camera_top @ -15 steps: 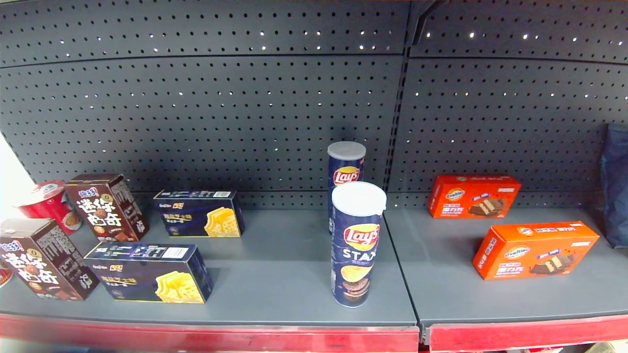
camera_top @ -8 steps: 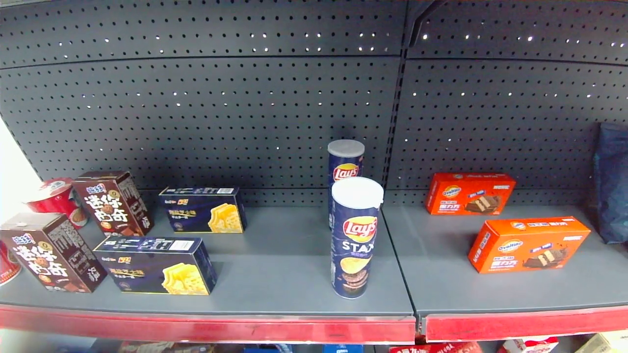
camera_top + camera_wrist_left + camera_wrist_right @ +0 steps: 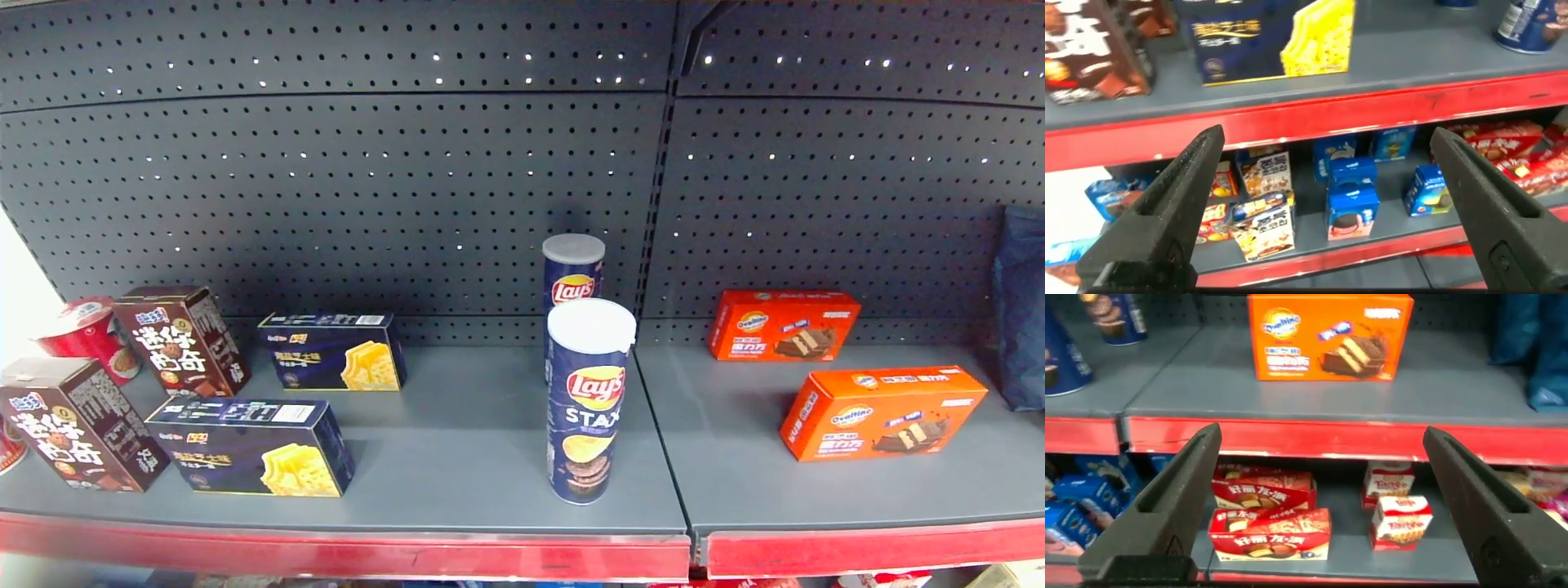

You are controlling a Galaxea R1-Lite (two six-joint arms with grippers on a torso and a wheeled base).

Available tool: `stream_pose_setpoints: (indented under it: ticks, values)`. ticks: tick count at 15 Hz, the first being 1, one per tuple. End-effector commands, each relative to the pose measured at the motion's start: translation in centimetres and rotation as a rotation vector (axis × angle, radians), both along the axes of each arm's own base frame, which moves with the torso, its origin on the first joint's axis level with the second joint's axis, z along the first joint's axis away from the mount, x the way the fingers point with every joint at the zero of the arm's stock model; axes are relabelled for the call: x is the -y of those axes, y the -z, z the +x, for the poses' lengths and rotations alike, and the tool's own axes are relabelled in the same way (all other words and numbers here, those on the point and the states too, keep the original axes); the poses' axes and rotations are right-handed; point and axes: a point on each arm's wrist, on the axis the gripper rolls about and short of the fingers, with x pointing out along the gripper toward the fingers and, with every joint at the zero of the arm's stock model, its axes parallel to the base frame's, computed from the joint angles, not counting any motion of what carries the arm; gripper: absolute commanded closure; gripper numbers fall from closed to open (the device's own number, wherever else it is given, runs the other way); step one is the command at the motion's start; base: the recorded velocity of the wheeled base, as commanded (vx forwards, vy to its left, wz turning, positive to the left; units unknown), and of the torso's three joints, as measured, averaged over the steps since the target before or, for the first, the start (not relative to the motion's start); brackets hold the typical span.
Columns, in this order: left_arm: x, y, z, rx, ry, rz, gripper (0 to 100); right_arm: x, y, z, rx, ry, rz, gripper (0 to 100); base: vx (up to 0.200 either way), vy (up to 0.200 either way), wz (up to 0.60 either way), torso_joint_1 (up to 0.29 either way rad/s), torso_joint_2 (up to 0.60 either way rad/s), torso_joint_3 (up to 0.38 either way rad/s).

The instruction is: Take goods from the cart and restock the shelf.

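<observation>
The grey shelf point(image 3: 490, 457) with a red front edge holds two upright blue chip cans point(image 3: 589, 400), one behind the other. Left of them lie two dark blue cracker boxes point(image 3: 253, 447) and two brown cookie boxes point(image 3: 77, 425). Two orange cake boxes point(image 3: 882, 412) sit on the right section. My left gripper point(image 3: 1327, 139) is open and holds nothing, in front of the red edge below a cracker box point(image 3: 1274, 37). My right gripper point(image 3: 1323, 433) is also open, in front of the edge below an orange box point(image 3: 1327, 339).
A red cup point(image 3: 86, 327) stands at the far left and a dark blue bag point(image 3: 1020, 318) at the far right. A pegboard wall backs the shelf. The lower shelf carries blue cookie packs point(image 3: 1351, 200) and red boxes point(image 3: 1266, 510). Bare shelf lies between the cans and boxes.
The whole head view has shifted a little, so the camera moved. The goods on the shelf keep their places relative to each other.
</observation>
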Motion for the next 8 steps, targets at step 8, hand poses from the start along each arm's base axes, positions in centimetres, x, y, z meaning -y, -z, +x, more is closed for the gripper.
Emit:
stream_pose_setpoints:
  ticks: [8]
  values:
    - [-0.01,-0.01,0.03,-0.005,-0.013,-0.01,0,-0.02,-0.01,0.01,-0.002,-0.009,-0.001,0,0.0,-0.075,0.0,-0.001,0.0,0.001]
